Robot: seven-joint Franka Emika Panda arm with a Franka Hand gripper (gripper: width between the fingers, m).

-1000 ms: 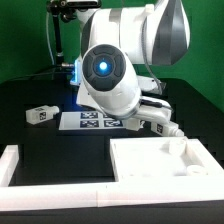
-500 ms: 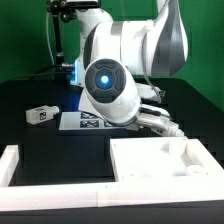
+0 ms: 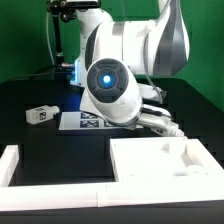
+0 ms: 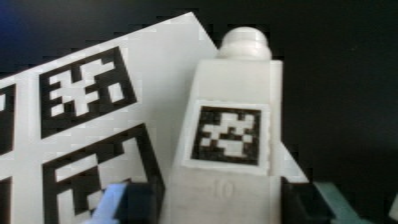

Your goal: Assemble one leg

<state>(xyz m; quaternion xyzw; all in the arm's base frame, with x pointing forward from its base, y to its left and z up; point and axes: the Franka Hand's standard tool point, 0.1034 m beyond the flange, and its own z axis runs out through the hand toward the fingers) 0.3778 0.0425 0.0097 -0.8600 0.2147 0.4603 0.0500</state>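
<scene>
In the wrist view a white leg [image 4: 228, 120] lies between my gripper's [image 4: 221, 203] two fingers. Its blocky body shows a black-and-white tag and its short screw tip points away from the wrist. Both fingers [image 4: 135, 203] are closing toward its sides, but the gripper is not yet shut on it. The leg partly overlaps the edge of the marker board [image 4: 80, 110]. In the exterior view the arm's body hides the gripper and this leg. A second identical leg [image 3: 40, 114] lies on the black table at the exterior view's left. The white square tabletop [image 3: 160, 160] lies in front.
The marker board [image 3: 85, 122] lies flat under the arm. A white L-shaped rail [image 3: 12, 165] runs along the front left of the table. A dark stand [image 3: 60, 40] rises at the back.
The arm's wrist housing has swung a little lower and turned over the marker board during the first half second. Since then it has hardly moved.
</scene>
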